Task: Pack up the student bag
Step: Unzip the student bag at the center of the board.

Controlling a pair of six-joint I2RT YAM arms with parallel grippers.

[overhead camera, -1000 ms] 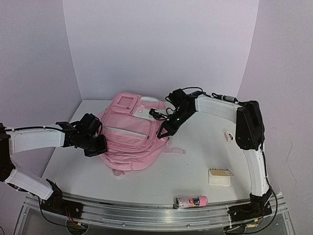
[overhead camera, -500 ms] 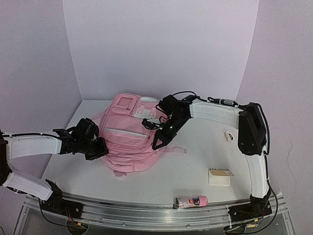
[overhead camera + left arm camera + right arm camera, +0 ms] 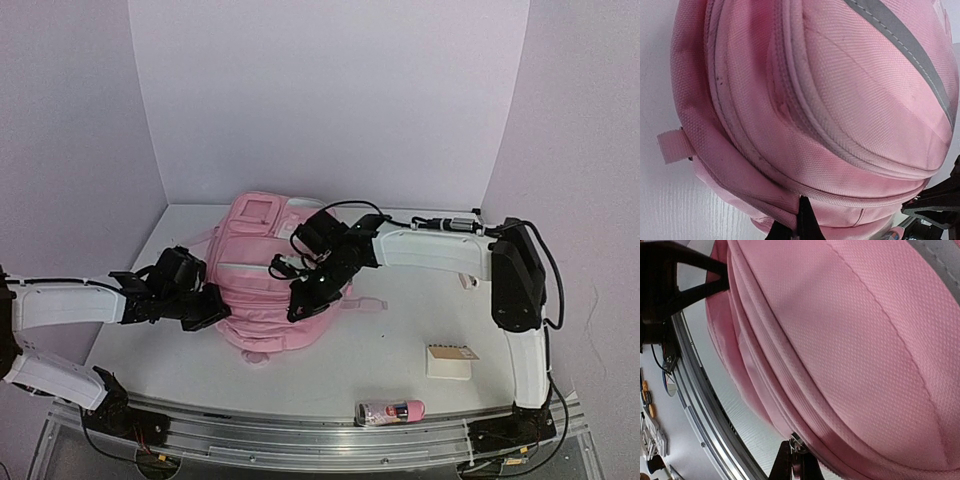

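Pinching student bag [image 3: 262,290], left gripper [image 3: 801,222] closed tight, right gripper [image 3: 796,465] closed, apparently on zipper [image 3: 795,444]

We see the student bag [image 3: 850,100] as matt pink woven cloth, its coarse, pebbly weave plain just above the fingers of the left gripper [image 3: 801,222], which are matt black plastic. Farther beyond those fingers a smooth grey band [image 3: 905,55] with white stitching crosses the cloth, and the pale piping looks rubbed and slightly soiled. At the tips of the right gripper [image 3: 795,465], equally black and matt, a small zip pull [image 3: 796,444] glints like metal. Left of the left fingers the table [image 3: 665,200] is white with a faint grain. Left of the right fingers runs a dull metal rail [image 3: 700,425].
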